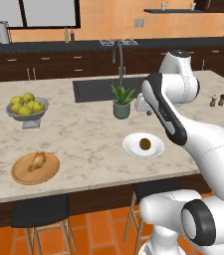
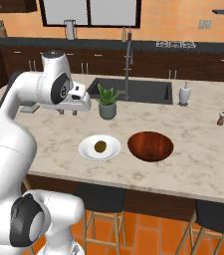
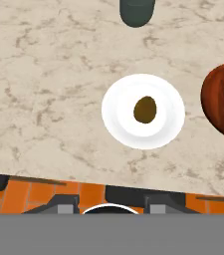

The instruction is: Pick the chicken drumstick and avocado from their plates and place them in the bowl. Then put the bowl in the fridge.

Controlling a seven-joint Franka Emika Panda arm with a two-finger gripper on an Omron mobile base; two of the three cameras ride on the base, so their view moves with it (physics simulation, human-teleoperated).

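Marble counter (image 2: 203,154) in front of you: the dark olive avocado (image 3: 145,109) lies on the glossy white round dish (image 3: 117,107), beside the reddish-brown wooden bowl (image 2: 151,146). Your gripper (image 2: 68,112) hangs empty above; its opening you cannot judge.

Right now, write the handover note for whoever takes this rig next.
Tool: raised above the counter, holding nothing; the views don't settle how far its jaws stand apart.
Avocado: on the white plate.
Chicken drumstick: on the wooden plate, far left of the island.
Wooden bowl: empty, just right of the white plate.
Done: nothing moved yet.
Left: both foods into the bowl, then the bowl into the fridge.
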